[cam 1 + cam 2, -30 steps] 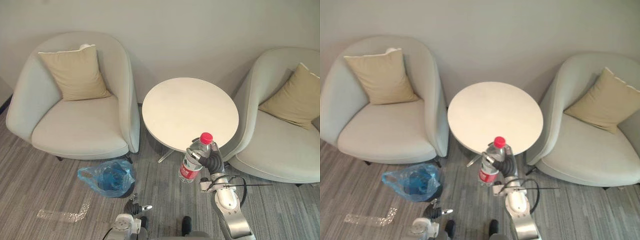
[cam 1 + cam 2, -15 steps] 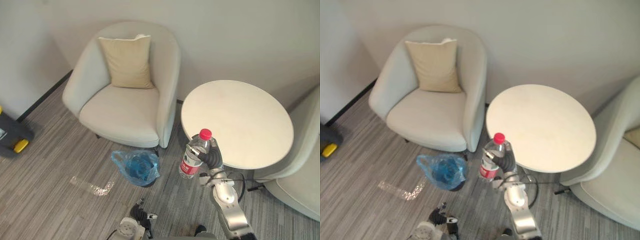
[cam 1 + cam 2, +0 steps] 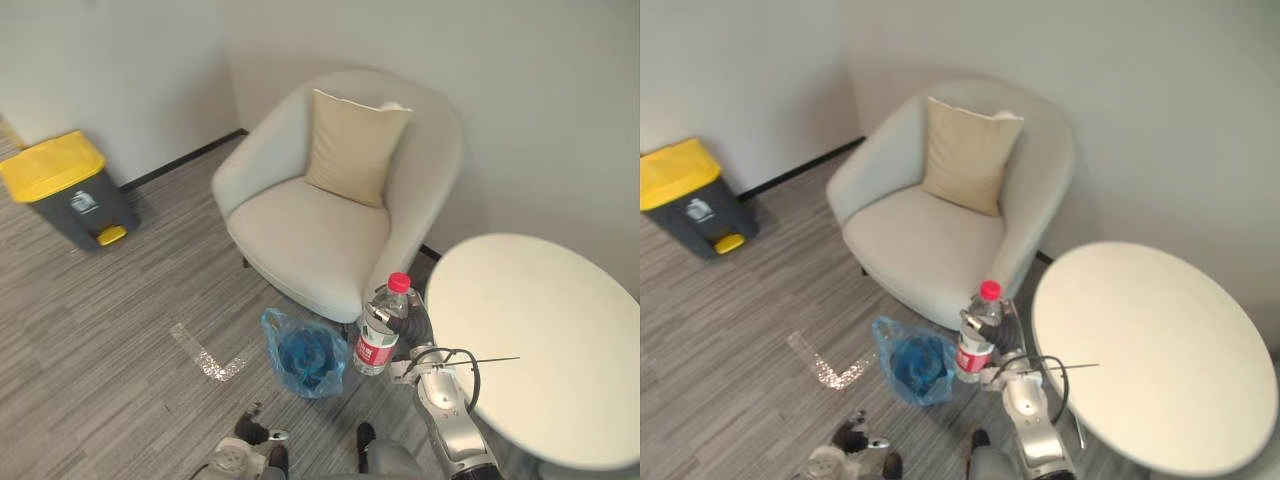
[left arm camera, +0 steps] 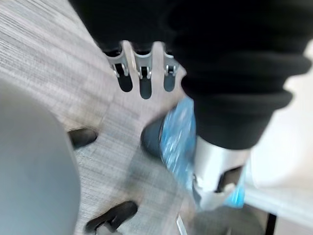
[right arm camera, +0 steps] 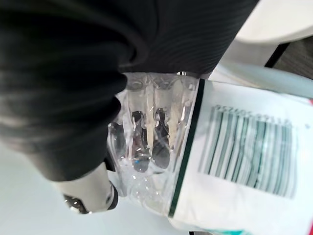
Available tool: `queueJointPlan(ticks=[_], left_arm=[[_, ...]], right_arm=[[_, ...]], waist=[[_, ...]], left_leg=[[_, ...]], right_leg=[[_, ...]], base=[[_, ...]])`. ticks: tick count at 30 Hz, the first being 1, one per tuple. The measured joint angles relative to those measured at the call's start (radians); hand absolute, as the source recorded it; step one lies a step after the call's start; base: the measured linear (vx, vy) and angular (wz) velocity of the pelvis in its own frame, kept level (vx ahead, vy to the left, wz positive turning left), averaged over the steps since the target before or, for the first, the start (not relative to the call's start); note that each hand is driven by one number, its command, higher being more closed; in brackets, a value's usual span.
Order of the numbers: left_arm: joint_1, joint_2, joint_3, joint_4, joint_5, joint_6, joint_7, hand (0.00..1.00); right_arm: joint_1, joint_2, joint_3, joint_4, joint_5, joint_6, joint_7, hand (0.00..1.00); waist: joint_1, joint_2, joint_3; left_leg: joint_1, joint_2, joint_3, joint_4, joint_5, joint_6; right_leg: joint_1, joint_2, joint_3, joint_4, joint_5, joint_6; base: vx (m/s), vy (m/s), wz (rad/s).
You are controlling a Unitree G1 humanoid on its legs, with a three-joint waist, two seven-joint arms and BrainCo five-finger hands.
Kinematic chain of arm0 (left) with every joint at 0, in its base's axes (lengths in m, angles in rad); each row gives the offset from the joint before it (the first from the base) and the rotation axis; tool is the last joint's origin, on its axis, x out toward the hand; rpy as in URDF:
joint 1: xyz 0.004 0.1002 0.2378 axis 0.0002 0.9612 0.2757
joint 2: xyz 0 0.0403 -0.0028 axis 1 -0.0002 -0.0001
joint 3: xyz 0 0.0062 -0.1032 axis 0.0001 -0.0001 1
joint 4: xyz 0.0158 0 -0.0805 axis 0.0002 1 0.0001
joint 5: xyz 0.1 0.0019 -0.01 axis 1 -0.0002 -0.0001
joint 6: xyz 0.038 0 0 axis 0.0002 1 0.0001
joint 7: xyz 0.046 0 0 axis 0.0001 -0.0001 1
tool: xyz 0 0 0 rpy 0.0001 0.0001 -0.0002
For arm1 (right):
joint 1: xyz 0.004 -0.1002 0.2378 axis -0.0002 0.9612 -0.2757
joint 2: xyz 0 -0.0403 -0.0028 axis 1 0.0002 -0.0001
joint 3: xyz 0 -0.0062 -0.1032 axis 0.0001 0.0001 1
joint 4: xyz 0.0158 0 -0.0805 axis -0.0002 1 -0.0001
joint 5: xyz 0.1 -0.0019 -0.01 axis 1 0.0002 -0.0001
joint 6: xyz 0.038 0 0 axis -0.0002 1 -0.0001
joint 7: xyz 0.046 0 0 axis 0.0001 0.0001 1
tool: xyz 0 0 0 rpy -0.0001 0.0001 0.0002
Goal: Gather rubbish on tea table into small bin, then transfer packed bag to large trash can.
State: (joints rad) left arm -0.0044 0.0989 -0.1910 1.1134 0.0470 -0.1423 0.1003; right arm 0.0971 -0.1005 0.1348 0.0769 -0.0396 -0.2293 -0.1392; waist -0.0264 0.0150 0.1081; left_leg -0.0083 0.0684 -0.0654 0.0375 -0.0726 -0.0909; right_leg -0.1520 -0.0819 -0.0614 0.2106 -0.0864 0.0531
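So the right robot hand (image 3: 412, 322) had its fingers wrapped round the bottle (image 3: 380, 335), red cap up, held upright in the air with the table (image 3: 540, 330) just to that hand's right. The blue-bagged bin (image 3: 300, 352) sat on the floor (image 3: 120, 330) below and left of that hand, beside the armchair (image 3: 320, 230), and the yellow-lidded trash can (image 3: 62, 190) was way off further left by the wall (image 3: 120, 60). The left robot hand (image 4: 141, 63) hung low over the floor, fingers straight and loose, holding nothing.
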Motion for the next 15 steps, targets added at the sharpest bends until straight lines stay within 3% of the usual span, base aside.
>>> queueJointPlan(ticks=[1, 5, 15], left_arm=[[0.002, -0.007, 0.000, 0.000, 0.002, 0.000, 0.000, 0.00], [0.004, -0.009, -0.005, -0.002, 0.013, -0.001, -0.003, 0.00], [0.004, -0.012, -0.026, -0.003, 0.030, -0.003, -0.003, 0.00]], right_arm=[[0.003, 0.000, -0.019, 0.000, 0.000, 0.003, -0.001, 1.00], [0.007, -0.002, -0.043, -0.013, 0.000, 0.003, -0.004, 1.00], [0.022, 0.010, 0.010, 0.021, -0.002, 0.002, 0.021, 1.00]], waist=[[0.000, 0.011, -0.002], [0.002, -0.006, -0.001], [-0.001, -0.008, -0.002]], left_leg=[[0.001, 0.022, 0.000, -0.002, -0.006, -0.013], [0.054, 0.062, 0.008, -0.008, -0.011, -0.022], [0.041, 0.035, -0.001, 0.002, -0.010, -0.021]], right_leg=[[0.022, 0.023, -0.020, -0.027, 0.004, -0.005], [0.088, 0.063, -0.033, -0.049, 0.005, -0.007], [0.135, 0.031, -0.074, -0.099, 0.005, -0.008]], base=[[0.22, -0.133, 0.23], [0.17, -0.079, 0.09], [0.01, 0.031, 0.14]])
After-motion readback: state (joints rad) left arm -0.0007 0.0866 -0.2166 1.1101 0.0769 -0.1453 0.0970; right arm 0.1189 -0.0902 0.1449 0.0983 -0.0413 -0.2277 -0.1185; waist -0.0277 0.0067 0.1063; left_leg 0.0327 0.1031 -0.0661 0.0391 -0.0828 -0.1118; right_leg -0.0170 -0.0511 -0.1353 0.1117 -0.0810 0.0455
